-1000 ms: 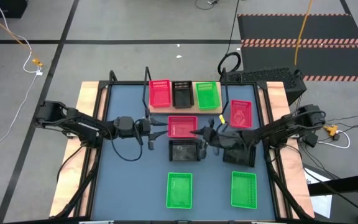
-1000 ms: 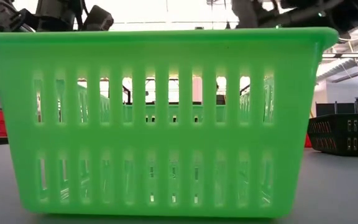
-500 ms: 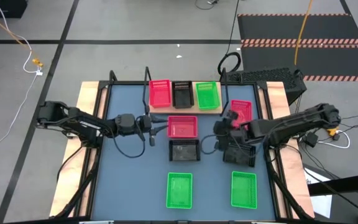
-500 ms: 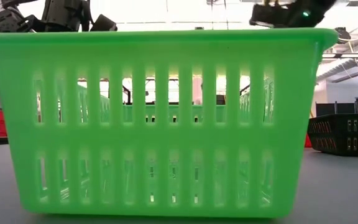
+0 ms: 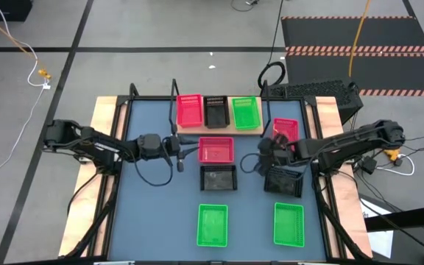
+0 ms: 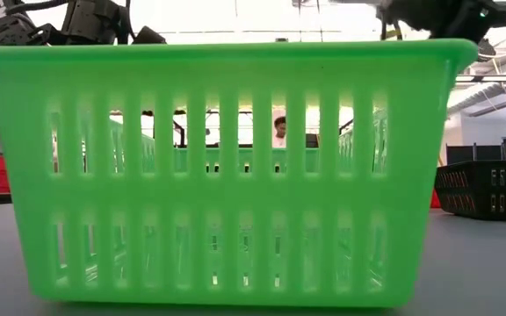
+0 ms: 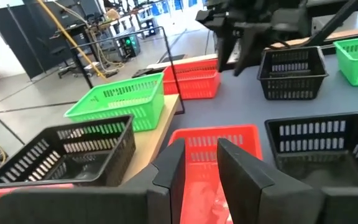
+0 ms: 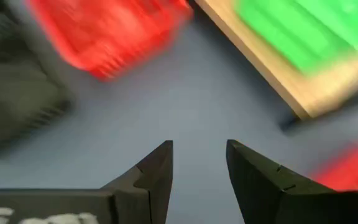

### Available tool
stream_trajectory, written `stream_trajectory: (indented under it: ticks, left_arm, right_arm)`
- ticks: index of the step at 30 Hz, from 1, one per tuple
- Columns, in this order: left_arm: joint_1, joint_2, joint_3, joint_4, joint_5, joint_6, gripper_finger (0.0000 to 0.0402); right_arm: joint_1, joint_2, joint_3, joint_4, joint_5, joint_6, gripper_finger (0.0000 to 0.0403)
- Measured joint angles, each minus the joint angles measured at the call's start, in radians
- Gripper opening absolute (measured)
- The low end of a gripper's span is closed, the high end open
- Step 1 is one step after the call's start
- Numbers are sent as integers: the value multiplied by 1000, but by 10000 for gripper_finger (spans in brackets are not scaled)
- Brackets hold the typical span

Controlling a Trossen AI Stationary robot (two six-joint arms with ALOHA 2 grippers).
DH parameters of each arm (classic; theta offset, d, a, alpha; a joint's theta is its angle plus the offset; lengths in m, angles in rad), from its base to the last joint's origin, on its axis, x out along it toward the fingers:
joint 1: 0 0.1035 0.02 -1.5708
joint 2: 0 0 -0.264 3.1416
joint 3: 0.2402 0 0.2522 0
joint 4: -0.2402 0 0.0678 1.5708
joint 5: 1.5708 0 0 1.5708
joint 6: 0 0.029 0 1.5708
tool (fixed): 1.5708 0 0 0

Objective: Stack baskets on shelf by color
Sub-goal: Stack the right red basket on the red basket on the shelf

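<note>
The shelf (image 5: 260, 128) at the far middle carries one red (image 5: 189, 110), one black (image 5: 216, 111) and one green basket (image 5: 244, 112). On the table stand a red basket (image 5: 216, 149), a black one (image 5: 218, 178) and a green one (image 5: 213, 224) in the middle. Another red (image 5: 285, 132), black (image 5: 283, 180) and green basket (image 5: 288, 224) stand to the right. My left gripper (image 5: 195, 152) (image 7: 201, 158) lies level at the middle red basket's left end (image 7: 213, 140), fingers slightly apart. My right gripper (image 5: 251, 161) (image 8: 199, 158) hangs open over bare table between the two groups.
In the low view the near green basket (image 6: 235, 167) fills most of the picture, with a black basket (image 6: 486, 189) to its right and a person (image 6: 279, 132) far behind. Bare tabletop (image 5: 153, 213) lies at the near left. Cables and a striped mat lie on the floor.
My right gripper has drawn back from the middle red and black baskets toward the table's right edge, and has tipped to point more steeply down. The baskets have stayed where they were.
</note>
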Motion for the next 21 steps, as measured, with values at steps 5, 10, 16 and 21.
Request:
stream_trajectory:
  ticks: [5, 10, 16, 21]
  left_arm:
    - [20, 0, 0, -6, -1, -43, 92]
    - [24, 0, 0, -17, 0, -61, 92]
    - [24, 0, 0, -21, 0, -59, 92]
    - [24, 0, 0, -24, 0, -60, 92]
  right_arm:
    - [-21, -11, 0, -10, 68, -195, 141]
    - [-56, -17, 0, -274, 79, -262, 141]
    - [-64, -19, -2, -364, 73, -291, 141]
    - [-64, -19, -1, -346, 52, -283, 141]
